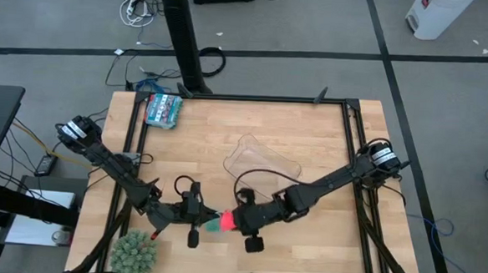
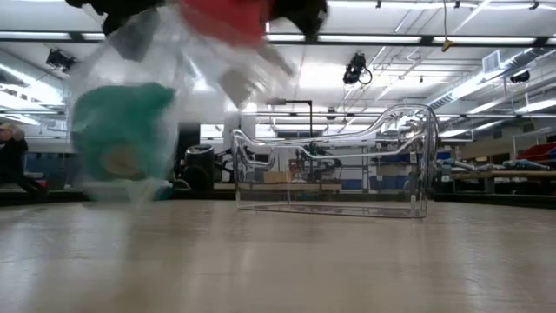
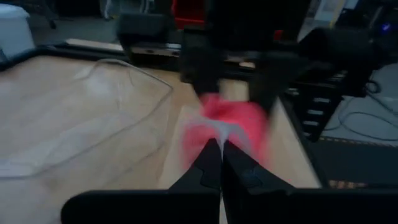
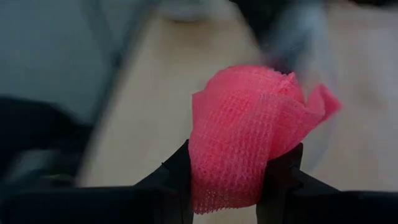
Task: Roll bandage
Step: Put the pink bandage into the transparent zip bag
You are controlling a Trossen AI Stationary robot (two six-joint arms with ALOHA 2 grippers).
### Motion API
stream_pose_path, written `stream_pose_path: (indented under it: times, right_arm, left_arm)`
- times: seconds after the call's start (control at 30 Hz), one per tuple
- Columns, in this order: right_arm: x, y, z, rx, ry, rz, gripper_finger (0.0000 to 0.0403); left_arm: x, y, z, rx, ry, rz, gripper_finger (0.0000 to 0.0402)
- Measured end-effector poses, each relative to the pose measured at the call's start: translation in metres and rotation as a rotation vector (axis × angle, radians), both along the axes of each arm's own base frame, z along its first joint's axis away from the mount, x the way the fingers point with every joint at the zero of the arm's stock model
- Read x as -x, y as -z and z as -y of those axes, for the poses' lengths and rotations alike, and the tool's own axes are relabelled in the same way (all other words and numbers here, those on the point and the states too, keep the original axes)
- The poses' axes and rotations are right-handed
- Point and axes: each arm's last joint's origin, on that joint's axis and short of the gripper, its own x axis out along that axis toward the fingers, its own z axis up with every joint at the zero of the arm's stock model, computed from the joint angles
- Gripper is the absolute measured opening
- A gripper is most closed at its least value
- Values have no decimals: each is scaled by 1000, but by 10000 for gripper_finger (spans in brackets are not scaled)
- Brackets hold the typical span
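Note:
The bandage (image 4: 242, 143) is a bright pink-red mesh band, bunched into a loose, chunky roll. It is held up above the table's near middle (image 1: 223, 221), between my two grippers. My right gripper (image 4: 230, 180) comes from the right and is shut on the roll. My left gripper (image 3: 219, 149) comes from the left, its fingertips shut together at the roll's other side. A loose flap (image 4: 323, 102) sticks out of the roll on the far side from my right gripper. My left gripper meets the bandage's side (image 3: 217, 132) with its shut fingertips, nearly level, from the table's left. Clear wrap draws in toward the tips as if a thin layer were pinched; I cannot tell how many layers. My right gripper pinches the roll (image 4: 211, 186) between its two fingers (image 4: 283, 171), one on each side, slanting down from the table's right. The roll stands up past the fingertips, clear of the table.
A clear plastic tray (image 1: 263, 163) stands just behind the grippers, also seen in the low view (image 2: 347, 161). A teal roll in clear wrap (image 2: 122, 143) shows blurred below the grippers. A packet (image 1: 163, 109) lies far left, a green plant (image 1: 133, 252) near left.

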Motion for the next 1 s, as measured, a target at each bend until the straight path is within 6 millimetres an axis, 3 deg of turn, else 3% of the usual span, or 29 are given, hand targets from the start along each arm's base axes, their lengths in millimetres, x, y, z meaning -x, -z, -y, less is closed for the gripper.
stream_pose_path:
  times: [0.1,0.2,0.3,0.4,0.5,0.6,0.7,0.83,0.93,1.0]
  right_arm:
    - [1,-1,9,-28,86,-29,113]
    - [0,-4,4,-155,-70,-48,113]
    - [4,-1,5,-59,61,-56,111]
    - [2,-2,7,-119,-22,-79,111]
    - [3,-2,8,-51,87,-47,108]
    - [1,-6,4,-141,-96,-50,105]
    - [0,-10,4,-31,33,14,101]
    - [1,-12,6,-134,-117,-66,100]
    - [2,-11,10,-27,64,-46,99]
    - [2,-10,12,-115,-27,-103,100]
  left_arm:
    - [-1,-2,0,-4,-3,14,2]
    - [0,-3,3,14,58,19,2]
    - [-1,-5,2,0,60,33,2]
    - [-1,-4,3,1,59,35,2]
    - [-1,-6,2,10,53,45,2]
    - [-2,-5,2,19,75,40,2]
    - [-3,-8,1,21,60,55,2]
    - [-4,-5,-1,11,59,36,2]
    - [-5,-5,-3,2,39,31,2]
    - [-5,-3,-3,-4,50,16,2]
